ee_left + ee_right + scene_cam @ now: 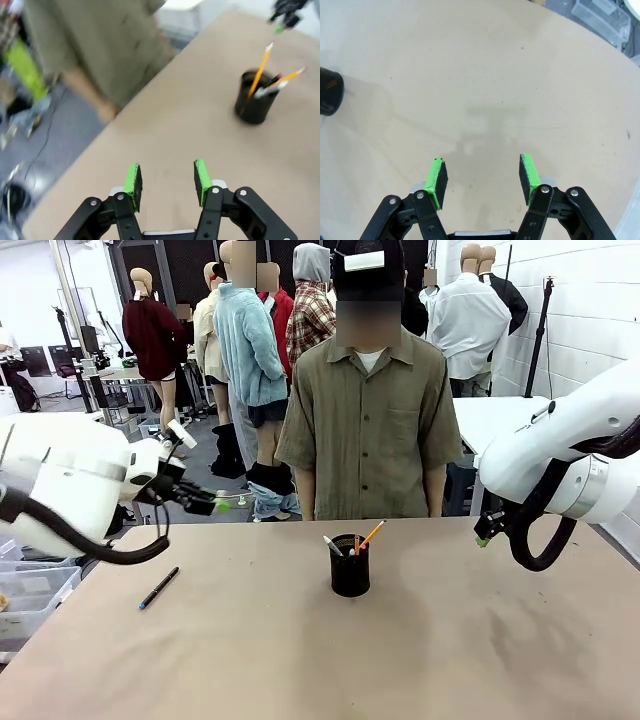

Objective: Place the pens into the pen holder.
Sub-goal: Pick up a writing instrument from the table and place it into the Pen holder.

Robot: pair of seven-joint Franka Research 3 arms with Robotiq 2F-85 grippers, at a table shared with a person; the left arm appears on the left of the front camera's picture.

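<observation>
The black mesh pen holder (350, 566) stands mid-table in front of the person, with a yellow-orange pencil (371, 535) and a whitish dark-tipped pen (332, 545) sticking out of it. The holder (256, 97) also shows in the left wrist view with pencils (261, 68) in it. A black pen with a blue end (159, 588) lies flat on the table at the left. My left gripper (222, 504) hovers open above the table's far left edge, its green pads (132, 181) apart with nothing between. My right gripper (482, 533) hangs at the far right; in its wrist view it (483, 180) is open over bare table.
A person in an olive shirt (367, 420) stands at the far side, right behind the holder. Clear plastic bins (35, 595) sit beside the table's left edge. The brown tabletop (400, 660) stretches wide around the holder.
</observation>
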